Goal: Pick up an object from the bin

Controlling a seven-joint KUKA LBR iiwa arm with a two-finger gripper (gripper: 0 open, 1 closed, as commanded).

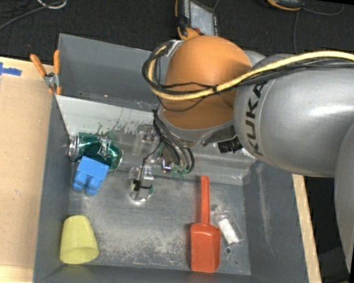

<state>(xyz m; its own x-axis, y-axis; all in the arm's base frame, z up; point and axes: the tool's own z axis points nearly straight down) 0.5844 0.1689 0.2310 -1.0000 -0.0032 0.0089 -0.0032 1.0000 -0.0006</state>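
camera view: looks down into the grey metal bin (pixel 52 218), with the arm (pixel 310 123) coming in from the right.
arm: a silver body with a rounded orange cover (pixel 201 82) at the wrist and a yellow cable (pixel 293 59) looped over it, standing above the back half of the bin.
gripper (pixel 139 190): hangs straight down from under the orange cover, low over the floor in the middle-left of the bin.
grip state: cannot tell whether it is released or clenched, as its tip is small and dark against the floor.
nearest thing: a blue block (pixel 90 176) with studs on top, lying on the floor just left of the gripper and apart from it.
green can (pixel 95 149): crushed, on its side near the back-left, touching the back edge of the blue block.
orange scoop (pixel 204 234): right of the gripper and well apart, handle pointing to the back, blade to the front.
white piece (pixel 227 229): small, just right of the scoop's blade.
yellow cup (pixel 78 240): on its side in the front-left corner, well apart from the gripper.
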